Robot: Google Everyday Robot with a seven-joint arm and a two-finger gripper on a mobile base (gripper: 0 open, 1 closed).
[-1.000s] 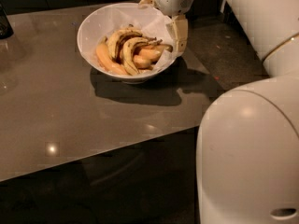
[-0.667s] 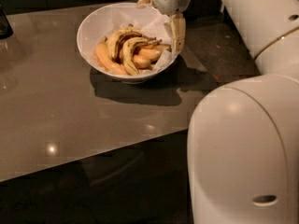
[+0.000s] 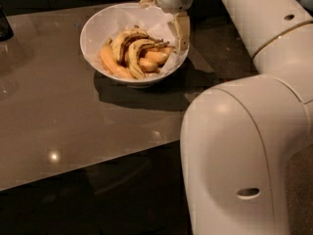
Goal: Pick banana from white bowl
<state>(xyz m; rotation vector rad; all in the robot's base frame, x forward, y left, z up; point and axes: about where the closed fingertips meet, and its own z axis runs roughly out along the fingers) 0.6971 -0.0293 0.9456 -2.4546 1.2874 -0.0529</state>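
Camera view: gripper [image 3: 164, 23] was seen at upper centre, spread wide, nothing held, poised over right rim of bowl [image 3: 97, 28] for descent. Banana [image 3: 133, 58] was left atop pile inside bowl, ungrasped.

white bowl [image 3: 98, 29]: smooth, glossy
banana [image 3: 133, 62]: matt, speckled skin
table [image 3: 58, 121]: glossy, reflective
gripper [image 3: 164, 23]: smooth cream plastic, fingers apart over bowl's far-right rim
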